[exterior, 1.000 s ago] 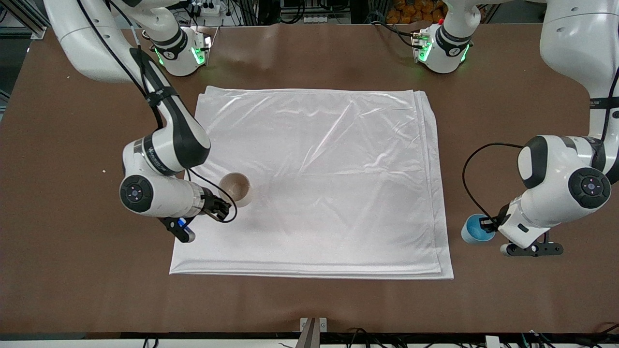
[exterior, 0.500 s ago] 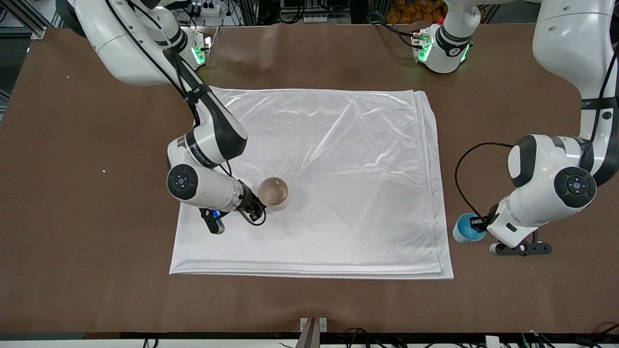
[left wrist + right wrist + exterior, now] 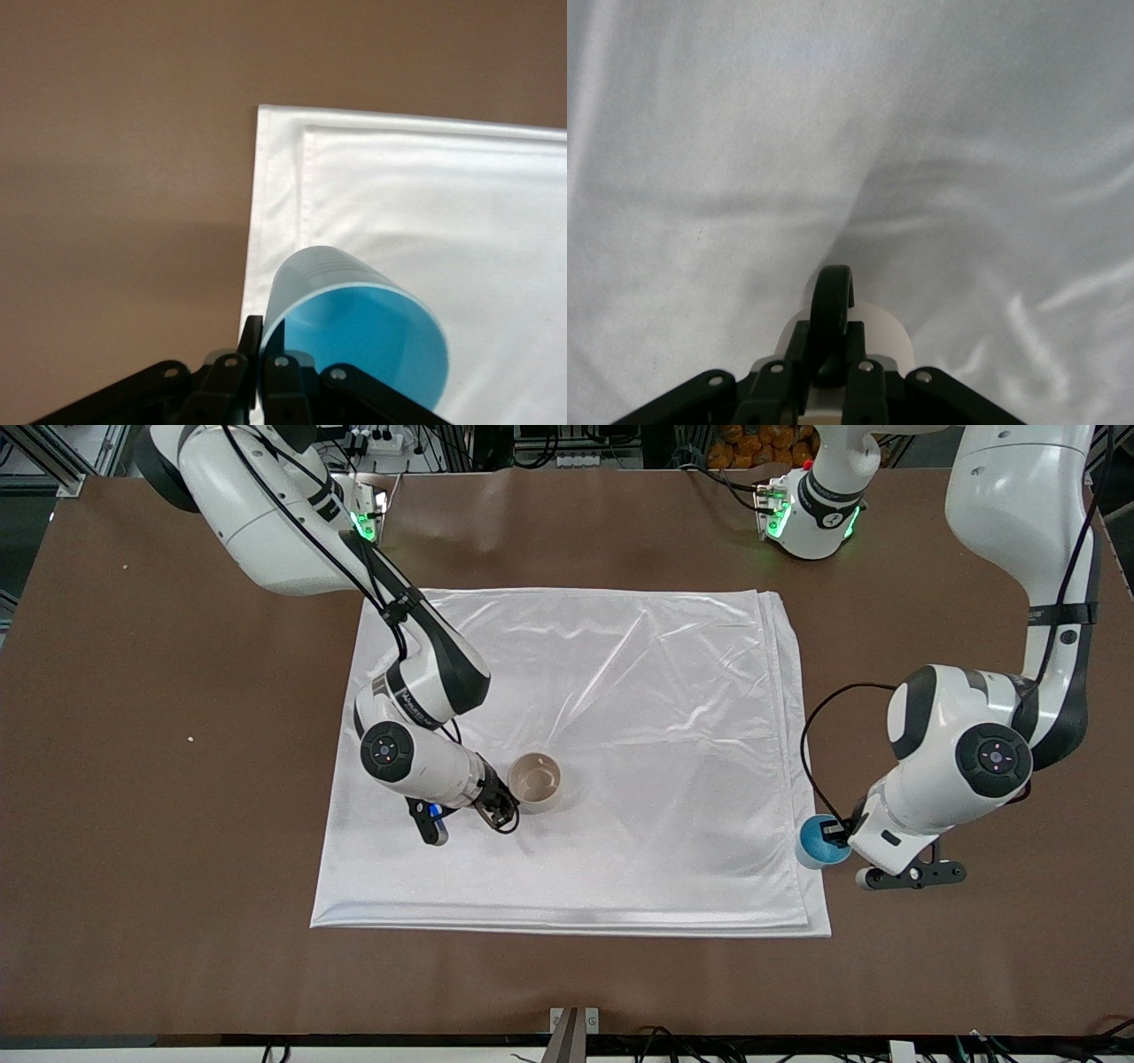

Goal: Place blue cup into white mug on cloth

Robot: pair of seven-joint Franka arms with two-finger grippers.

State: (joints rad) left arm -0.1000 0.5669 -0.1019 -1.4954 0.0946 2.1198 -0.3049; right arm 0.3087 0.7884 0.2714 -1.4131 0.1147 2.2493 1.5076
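The brown table (image 3: 177, 850) carries only the large shiny white satin-like cloth (image 3: 638, 691), folded in layers with soft wrinkles; nothing stands between the two grippers across it. In the front view the left gripper's black fingers show at the blue cup's rim, and in the right wrist view the cream-white ceramic mug (image 3: 536, 781) is mostly cut off below the fingers, showing little more than its small black handle (image 3: 831, 312). The right gripper (image 3: 829, 365) is clamped on that handle, with the mug directly ahead of its fingertips over the middle of the cloth; whether the mug touches the cloth cannot be told. The left gripper (image 3: 257, 365) pinches the rim of the small, handleless light blue cup (image 3: 372, 341), which tilts out from its fingertips over the cloth's edge at the left arm's end.
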